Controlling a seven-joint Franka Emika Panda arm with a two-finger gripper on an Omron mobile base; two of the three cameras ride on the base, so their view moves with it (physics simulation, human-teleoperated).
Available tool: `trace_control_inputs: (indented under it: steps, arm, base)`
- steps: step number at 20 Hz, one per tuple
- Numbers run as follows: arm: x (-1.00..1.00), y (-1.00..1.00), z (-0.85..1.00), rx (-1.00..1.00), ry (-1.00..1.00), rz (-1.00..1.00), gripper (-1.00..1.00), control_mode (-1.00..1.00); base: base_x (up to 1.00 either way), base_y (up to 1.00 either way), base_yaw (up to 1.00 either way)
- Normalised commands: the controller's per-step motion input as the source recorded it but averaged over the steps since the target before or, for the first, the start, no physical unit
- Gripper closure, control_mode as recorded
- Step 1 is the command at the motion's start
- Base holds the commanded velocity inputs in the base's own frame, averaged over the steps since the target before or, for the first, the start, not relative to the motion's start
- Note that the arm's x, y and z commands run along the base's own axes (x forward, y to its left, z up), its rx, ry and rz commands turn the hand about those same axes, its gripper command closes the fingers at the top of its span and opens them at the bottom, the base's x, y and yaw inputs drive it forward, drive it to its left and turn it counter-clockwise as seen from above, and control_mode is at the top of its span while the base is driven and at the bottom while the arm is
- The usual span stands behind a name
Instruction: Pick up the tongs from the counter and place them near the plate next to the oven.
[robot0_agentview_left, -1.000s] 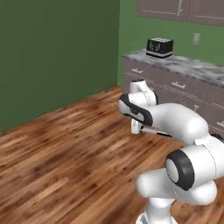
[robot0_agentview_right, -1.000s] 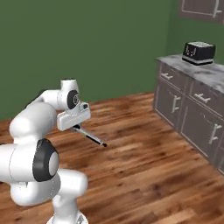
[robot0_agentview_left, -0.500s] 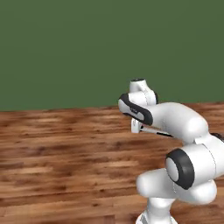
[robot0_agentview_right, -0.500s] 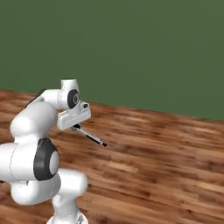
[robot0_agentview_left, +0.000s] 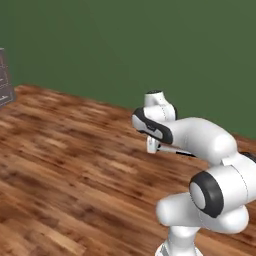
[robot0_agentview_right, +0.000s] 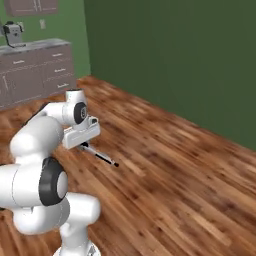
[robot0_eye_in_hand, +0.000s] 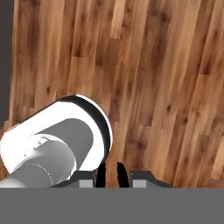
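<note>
— How far along are you?

— My tool (robot0_agentview_right: 86, 146) is clenching the tongs (robot0_agentview_right: 101, 156), which are jutting out ahead of it over the wooden floor (robot0_agentview_right: 170, 170). Pickup is looking done; placing by the plate is remaining.

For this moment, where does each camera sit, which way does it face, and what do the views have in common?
Left base view: behind the arm to its left, facing the wood floor and green wall; the arm rises at lower right, carrying the tongs.
Right base view: behind the arm to its right, facing the same floor and wall plus grey cabinets; the arm rises at lower left, the tool shut on the tongs.
Hand view: on the hand, looking down at the floor; the tool's fingertips rise at bottom.
Shared: floor; both base views also share arm, tongs and wall.
</note>
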Motion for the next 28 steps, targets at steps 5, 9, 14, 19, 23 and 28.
trace_control_inputs:
  steps: [5,9,14,19,23,28]
  arm:
    - [0.00,0.00,0.00,0.00,0.00,0.00,1.00,1.00]
    - [0.00,0.00,0.00,0.00,0.00,0.00,1.00,1.00]
    - [0.00,0.00,0.00,0.00,0.00,0.00,1.00,1.00]
    - [0.00,0.00,0.00,0.00,0.00,0.00,1.00,1.00]
    - [0.00,0.00,0.00,0.00,0.00,0.00,1.00,1.00]
    - [0.00,0.00,0.00,0.00,0.00,0.00,1.00,1.00]
  base:
    - [0.64,0.08,0.56]
    - [0.83,0.09,0.35]
    - [0.92,0.04,0.20]
    - [0.94,0.00,0.12]
    - [0.94,0.02,0.17]
    - [0.94,0.14,0.18]
